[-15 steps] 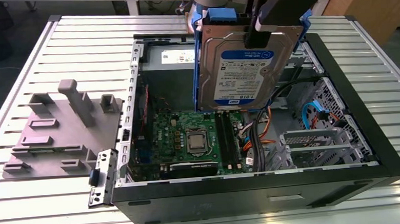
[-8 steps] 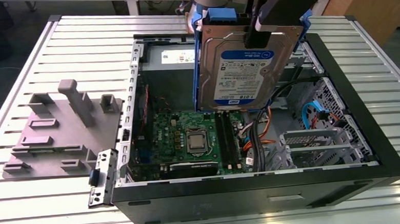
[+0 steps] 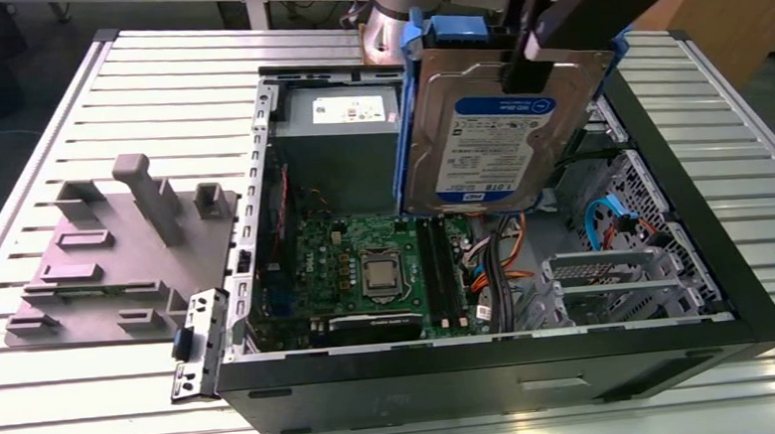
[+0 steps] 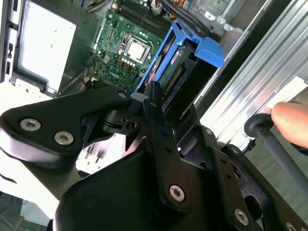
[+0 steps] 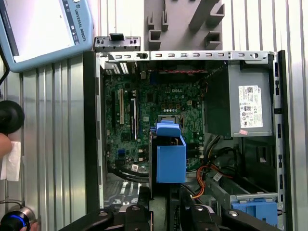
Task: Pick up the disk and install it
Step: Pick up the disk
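Fingers: closed on the upper end of the disk, which is clamped between them.
Disk position: held on edge above the open case, with no contact to the case interior.
Disk location over case: above the motherboard, near the power supply.
Side rails: blue rails are fitted to the disk in both wrist views.
Pick-up: judged complete.
Installation: judged outstanding, as the disk is not seated in any bay of the case.
Blue bracket: located in the drive cage of the case.
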